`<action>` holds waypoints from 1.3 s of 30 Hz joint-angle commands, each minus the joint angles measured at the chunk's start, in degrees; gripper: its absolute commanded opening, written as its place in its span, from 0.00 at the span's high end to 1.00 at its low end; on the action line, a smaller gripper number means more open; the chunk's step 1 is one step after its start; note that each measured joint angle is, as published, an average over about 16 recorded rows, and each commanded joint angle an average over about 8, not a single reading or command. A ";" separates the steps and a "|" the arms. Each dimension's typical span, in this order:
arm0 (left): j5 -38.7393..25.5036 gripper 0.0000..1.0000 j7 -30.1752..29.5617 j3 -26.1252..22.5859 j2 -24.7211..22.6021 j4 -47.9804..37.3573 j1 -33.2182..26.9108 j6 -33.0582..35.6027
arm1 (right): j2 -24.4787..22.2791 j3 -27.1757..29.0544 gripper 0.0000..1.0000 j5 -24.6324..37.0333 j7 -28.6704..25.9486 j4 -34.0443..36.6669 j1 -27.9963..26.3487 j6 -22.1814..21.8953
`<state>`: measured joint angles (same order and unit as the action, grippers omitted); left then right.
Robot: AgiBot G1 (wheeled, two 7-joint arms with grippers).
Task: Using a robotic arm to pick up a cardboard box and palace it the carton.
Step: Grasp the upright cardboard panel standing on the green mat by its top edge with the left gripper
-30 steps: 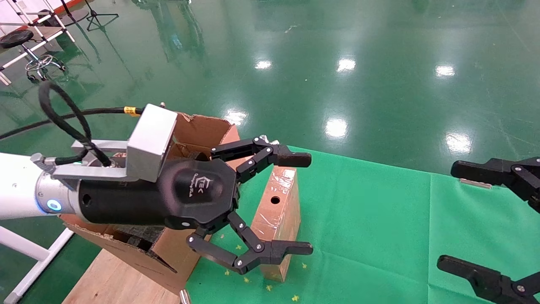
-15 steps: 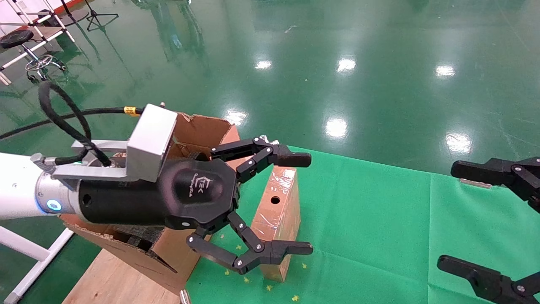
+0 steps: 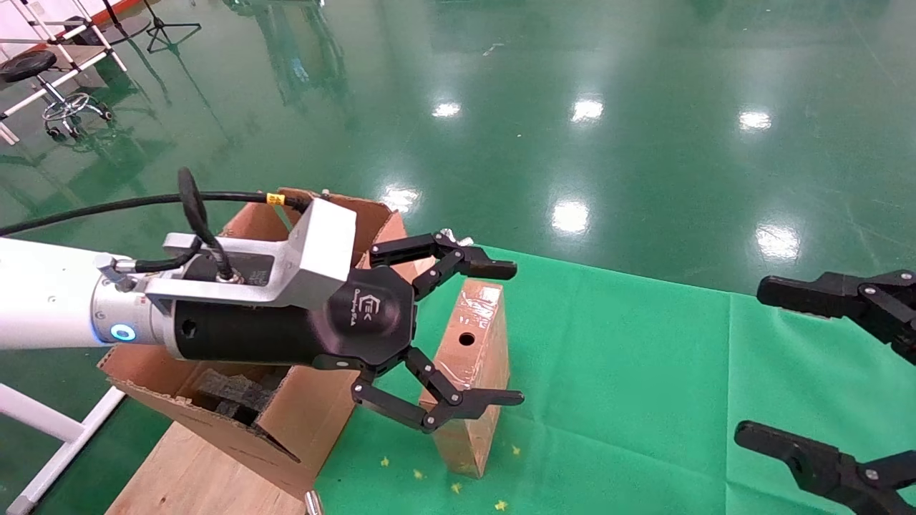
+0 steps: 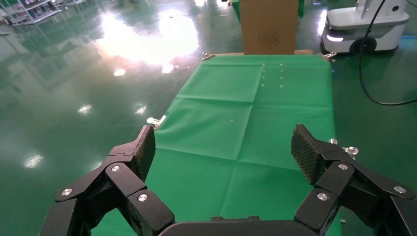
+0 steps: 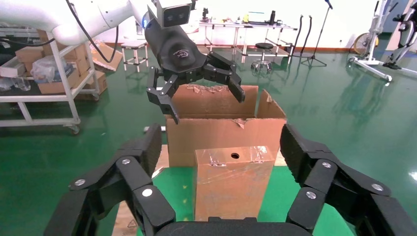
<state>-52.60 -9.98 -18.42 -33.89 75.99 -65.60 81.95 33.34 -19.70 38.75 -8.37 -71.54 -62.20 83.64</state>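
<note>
The cardboard box, small, brown and taped, with a round hole in one face, stands upright on the green cloth at its left edge. It also shows in the right wrist view. The carton with torn flaps stands right behind it, also in the right wrist view. My left gripper on the white robotic arm is open and empty. The right wrist view shows this left gripper hovering above the box and the carton's rim. In the left wrist view my left gripper has only cloth between its fingers.
My right gripper is open over the cloth's right side, facing the box. Black foam lies inside the carton, which rests on a wooden board. Another carton and a white robot base stand beyond the table's far end.
My left arm has shifted: its wrist has moved right and turned, and the open fingers sit a little closer in over the box. The right gripper has barely moved.
</note>
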 commanded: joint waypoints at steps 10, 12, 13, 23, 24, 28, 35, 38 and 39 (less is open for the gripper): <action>-10.61 0.00 -7.68 -3.32 0.18 0.85 -5.09 -5.23 | 0.00 0.00 1.00 0.00 0.00 0.01 0.00 0.00; -15.21 0.00 -11.46 -5.22 -0.52 1.34 -7.79 -6.16 | 0.00 0.00 1.00 0.00 0.00 0.01 0.00 0.00; -17.30 0.00 -13.26 -6.17 -1.00 1.43 -9.16 -6.28 | 0.00 0.00 1.00 0.00 0.00 0.01 0.00 0.00; -32.29 0.00 -37.19 -14.67 -7.10 1.42 -21.83 -1.74 | 0.00 -0.01 1.00 0.00 0.00 0.01 0.00 0.00; -33.55 0.00 -39.69 -15.48 -7.69 1.42 -22.99 -0.81 | 0.00 -0.01 1.00 0.00 0.00 0.01 0.00 0.00; -38.97 0.00 -49.60 -18.88 -10.22 1.36 -27.20 2.93 | 0.00 -0.01 1.00 0.00 0.01 0.01 0.00 0.00; -47.63 0.00 -66.43 -25.22 -14.80 1.29 -31.75 6.87 | -0.01 -0.01 1.00 -0.01 0.01 0.01 0.00 -0.01; -50.40 0.00 -73.19 -28.01 -16.53 1.36 -32.97 7.29 | -0.01 -0.01 1.00 -0.01 0.01 0.01 0.00 -0.01; -51.08 0.00 -75.15 -28.88 -17.01 1.38 -33.34 7.32 | -0.01 -0.01 1.00 -0.01 0.01 0.01 0.00 -0.01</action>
<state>-101.97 -83.45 -46.76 -50.44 77.31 -98.50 89.02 33.33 -19.71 38.75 -8.36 -71.53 -62.20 83.63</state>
